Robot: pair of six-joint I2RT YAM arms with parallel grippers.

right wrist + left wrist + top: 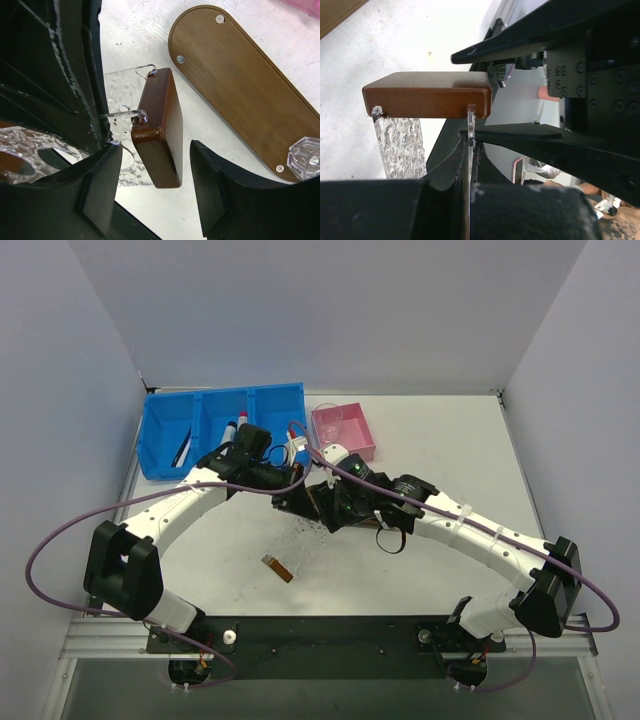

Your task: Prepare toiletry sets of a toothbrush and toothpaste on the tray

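Right wrist view first: the tray lies flat on the white worktop, a long oval of smooth dark brown wood with rounded ends and small pale screw heads near the rim. What shows of its top is bare, no brush and no tube on it. At its lower end there's a clear faceted cup; on the wood or just beside it, I cannot tell. So by my reckoning the sets are hardly begun.

Between the fingers of the right hand, which stand well apart and grip nothing, hangs a wooden block, glossy reddish brown with rounded corners and pebbled clear plastic hooked onto it.

Over to the left wrist: the left hand is squeezed together on the thin edge of a clear panel hooked to that block, and a second panel, rippled, hangs beside it.

From the top, a toothpaste tube, white with a reddish cap, lies in the blue bin. The pink box sits beside the bin, and a small brown piece hangs from the left hand by the clear plastic.

Left to do, I'd say: brush and paste into cups, cups onto the tray
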